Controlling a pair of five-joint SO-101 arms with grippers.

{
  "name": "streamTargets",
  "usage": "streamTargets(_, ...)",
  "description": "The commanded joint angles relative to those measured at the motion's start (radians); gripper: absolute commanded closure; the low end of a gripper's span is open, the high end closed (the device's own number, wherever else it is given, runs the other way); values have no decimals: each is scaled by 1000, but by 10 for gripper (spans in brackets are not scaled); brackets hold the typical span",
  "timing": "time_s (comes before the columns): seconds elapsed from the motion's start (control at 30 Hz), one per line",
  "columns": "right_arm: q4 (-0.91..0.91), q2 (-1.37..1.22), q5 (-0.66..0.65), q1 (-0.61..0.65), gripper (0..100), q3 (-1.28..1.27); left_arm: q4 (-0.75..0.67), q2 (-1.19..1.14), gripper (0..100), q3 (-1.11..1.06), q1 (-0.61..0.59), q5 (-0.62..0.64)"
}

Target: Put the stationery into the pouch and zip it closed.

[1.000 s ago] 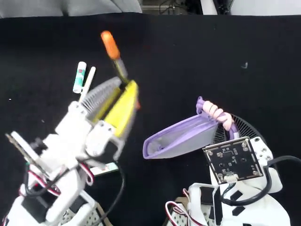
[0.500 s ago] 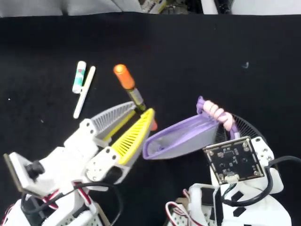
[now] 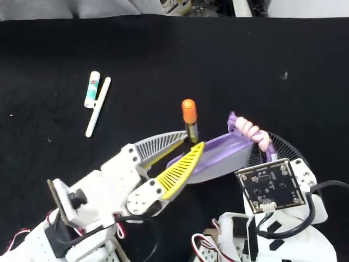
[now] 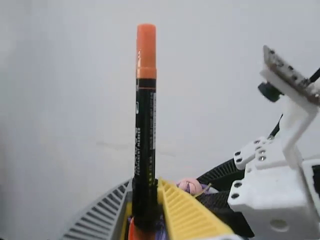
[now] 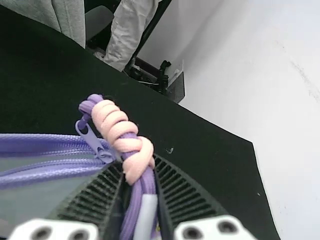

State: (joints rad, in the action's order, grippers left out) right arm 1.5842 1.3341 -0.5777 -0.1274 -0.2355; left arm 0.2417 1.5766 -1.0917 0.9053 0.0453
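left pincer (image 3: 192, 140) pinching an orange-capped marker (image 3: 189, 112) cap-up, open purple pouch (image 3: 218, 155) right under its tips, right pincer (image 5: 139, 167) clamped on the pouch's end by the pink braided cord (image 5: 120, 130), white pen (image 3: 98, 106) and glue stick (image 3: 92, 89) lying well apart from the left pincer

purple pouch (image 3: 218, 155): 1
orange-capped marker (image 3: 189, 117): 1, upright at the pouch's open rim
small white tube (image 3: 92, 89): 1, well apart from the pouch
white pen (image 3: 98, 106): 1, just beside the tube, well apart from the pouch
stationery total: 4, with 3 lying loose away from the pouch
grippers: 2, left gripper (image 3: 192, 140) at the pouch's open end, right gripper (image 3: 262, 147) at its other end
pink braided pull (image 5: 125, 140): 1, on the pouch
zip slider (image 5: 85, 132): 1, on the pouch
black table (image 3: 245, 65): 1
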Motion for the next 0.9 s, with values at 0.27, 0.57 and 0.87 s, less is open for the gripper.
streamTargets(0.27, -21, -28, -11, 12, 988, -4, -26, -21, 968, -125, -1, -15)
streamTargets(0.57, -17, -27, -11, 11, 988, -1, 147, -89, 850, -59, -1, -9)
streamTargets(0.87, -17, -25, -12, 11, 988, -1, 362, -318, 847, 246, -5, -9)
